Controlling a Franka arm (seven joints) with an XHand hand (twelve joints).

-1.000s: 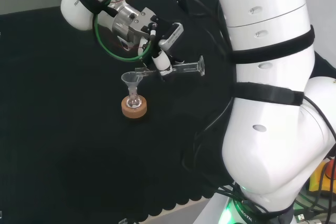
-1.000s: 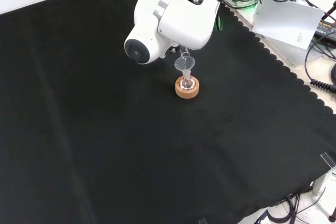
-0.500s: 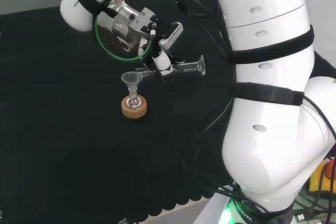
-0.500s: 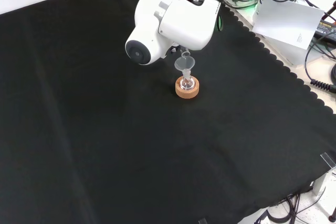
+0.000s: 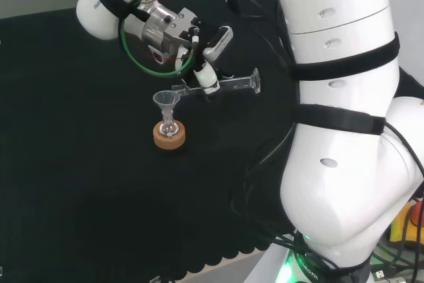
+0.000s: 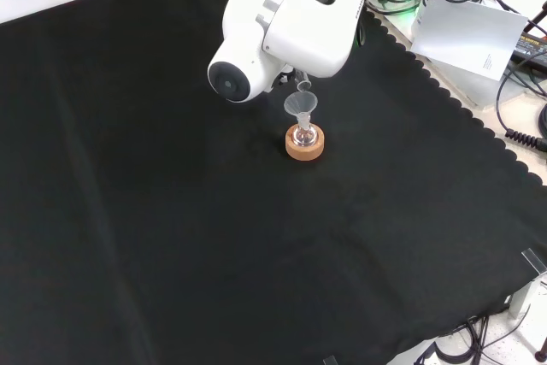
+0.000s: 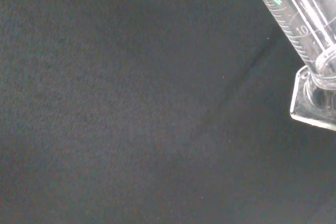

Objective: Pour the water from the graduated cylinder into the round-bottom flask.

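- Hand [image 5: 202,64]: in the head view it hangs above the black cloth [image 5: 79,164], left of the arm's large white links [image 5: 338,130], with its fingers [image 5: 207,79] curled round the graduated cylinder [image 5: 222,85].
- Graduated cylinder: held off the cloth, lying almost horizontal in the head view. Its flat foot [image 5: 254,81] points right toward the arm's links; its open end points left, just above the rim of the funnel [image 5: 165,101].
- In the wrist view the cylinder's clear ribbed scale [image 7: 294,19] and its flat foot [image 7: 313,100] appear close up against the cloth [image 7: 131,119]. Whether any liquid is inside cannot be told.
- Funnel: clear, upright, its stem seated in the neck of the round-bottom flask [image 5: 169,128].
- Round-bottom flask: small, clear, upright in a cork ring stand [image 5: 169,136] on the cloth. Its contents cannot be told.
- Front view: the funnel [image 6: 300,106] and flask [image 6: 303,135] stand on the cork ring [image 6: 305,144] in the far half of the cloth [image 6: 214,254], just below the arm's white link with the round grey cap [image 6: 282,27], which stands before the hand.
- Flask and stand sit to the left of and lower than the hand in the head view, apart from it.
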